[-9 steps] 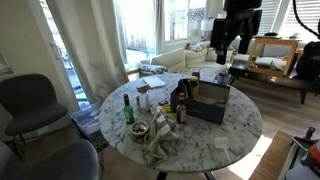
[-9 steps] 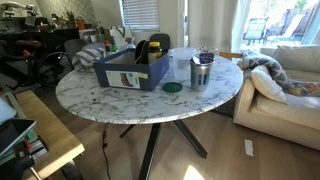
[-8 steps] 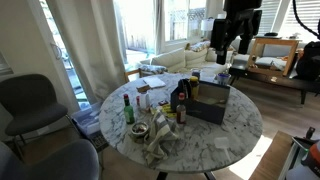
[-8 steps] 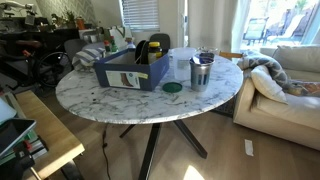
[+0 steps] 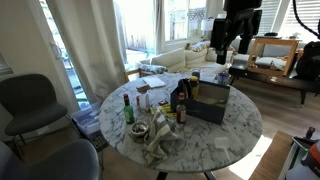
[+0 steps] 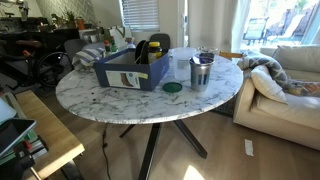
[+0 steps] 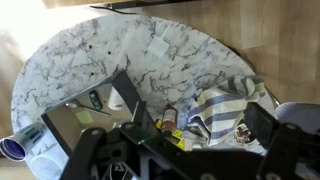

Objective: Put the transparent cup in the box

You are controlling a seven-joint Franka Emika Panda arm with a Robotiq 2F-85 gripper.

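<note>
Wrist view looks straight down with the transparent cup (image 7: 30, 136) at the picture's lower-left edge, far below the jaws and well outside the gap between them, past the finger (image 7: 88, 150) on that side. It stands upright on the round marble table (image 7: 170, 50) with a second cup touching or just beside it; I cannot tell which. The gripper (image 7: 180, 150) hangs high over the table with its jaws spread wide and nothing between them. The dark navy box (image 7: 95, 115) lies open beneath that same finger, between the cup and the gap. Directly under the gap are small bottles (image 7: 170, 126), and toward the opposite finger a striped cloth (image 7: 215, 115). In an exterior view the cup (image 6: 201, 70) stands near the table's edge, just beside the box (image 6: 130, 70), with a flat green lid (image 6: 172, 87) lying near the foot of both.
</note>
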